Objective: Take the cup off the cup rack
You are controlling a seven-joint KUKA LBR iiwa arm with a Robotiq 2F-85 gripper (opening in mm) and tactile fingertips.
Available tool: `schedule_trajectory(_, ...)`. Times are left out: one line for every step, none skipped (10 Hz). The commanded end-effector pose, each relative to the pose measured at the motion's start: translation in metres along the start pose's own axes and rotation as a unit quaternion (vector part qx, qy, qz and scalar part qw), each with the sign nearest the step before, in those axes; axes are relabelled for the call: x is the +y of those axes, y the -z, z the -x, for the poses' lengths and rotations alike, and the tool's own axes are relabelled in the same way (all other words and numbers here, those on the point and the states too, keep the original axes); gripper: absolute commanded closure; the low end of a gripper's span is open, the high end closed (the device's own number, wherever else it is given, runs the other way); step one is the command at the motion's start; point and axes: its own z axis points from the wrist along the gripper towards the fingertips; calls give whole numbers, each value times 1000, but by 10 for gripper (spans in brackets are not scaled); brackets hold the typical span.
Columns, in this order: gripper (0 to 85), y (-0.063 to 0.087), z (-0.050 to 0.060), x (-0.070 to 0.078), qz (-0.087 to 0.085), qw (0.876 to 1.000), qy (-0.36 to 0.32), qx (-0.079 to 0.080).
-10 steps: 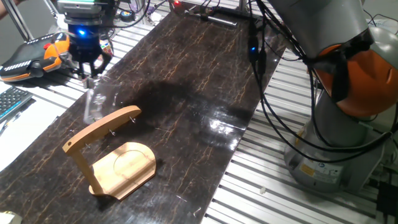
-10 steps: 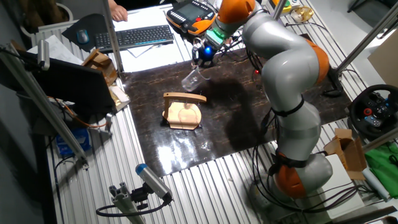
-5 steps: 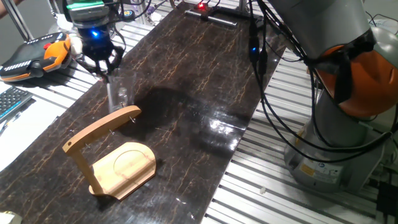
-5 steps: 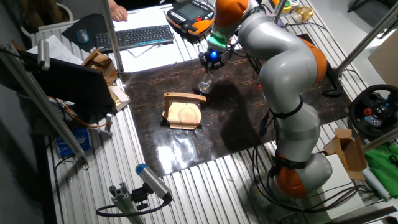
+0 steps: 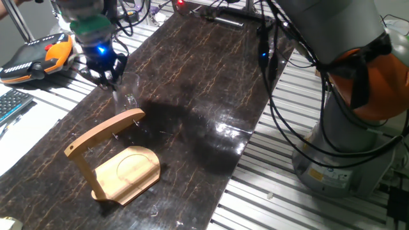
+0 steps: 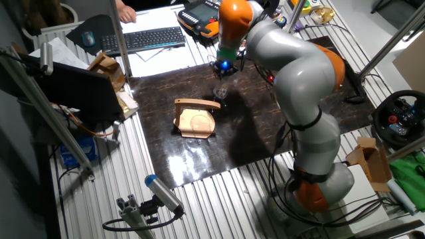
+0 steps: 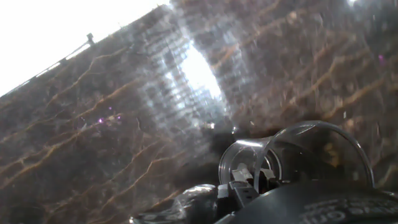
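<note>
The cup (image 5: pixel 130 94) is a small clear glass mug, hard to see. It hangs from my gripper (image 5: pixel 110 82) just above the dark table, beside the upper end of the rack's arm and free of it. The gripper is shut on the cup's rim. In the hand view the cup (image 7: pixel 298 155) fills the lower right, its open rim showing, with a fingertip (image 7: pixel 244 186) at the rim. The cup rack (image 5: pixel 115 160) is light wood with a rounded base, a post and a slanted arm; it stands at the near left. It also shows in the other fixed view (image 6: pixel 194 117), with the cup (image 6: pixel 220 91) just beyond it.
An orange-and-black hand controller (image 5: pixel 38 56) and a keyboard (image 5: pixel 11 105) lie left of the dark mat (image 5: pixel 204 76). Black cables (image 5: pixel 281 96) hang beside the robot's base (image 5: pixel 345 147) at the right. The slatted metal table (image 5: pixel 281 191) runs around the mat.
My gripper has carried the cup from left of the rack's arm tip to just past it, towards the mat's middle, and lowered it. The rack has not moved.
</note>
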Motion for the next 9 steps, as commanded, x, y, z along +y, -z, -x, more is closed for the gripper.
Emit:
schedule_trajectory(830, -2, 0, 0, 1, 996, 70, -55)
schedule_trajectory(830, -6, 1, 2, -3, 996, 72, -57)
schedule_trajectory(830, -13, 3, 4, -4, 996, 72, -60)
schedule_trajectory(830, -21, 4, 7, -3, 996, 70, -59)
schedule_trajectory(830, -24, 4, 11, -5, 996, 65, -55)
schedule_trajectory(830, -23, 4, 10, -1, 997, 63, -41)
schedule_trajectory(830, -22, 4, 10, 4, 998, 58, -31)
schedule_trajectory(830, -22, 4, 11, 6, 998, 56, -28)
schedule_trajectory(827, -22, 4, 12, 6, 998, 53, -28)
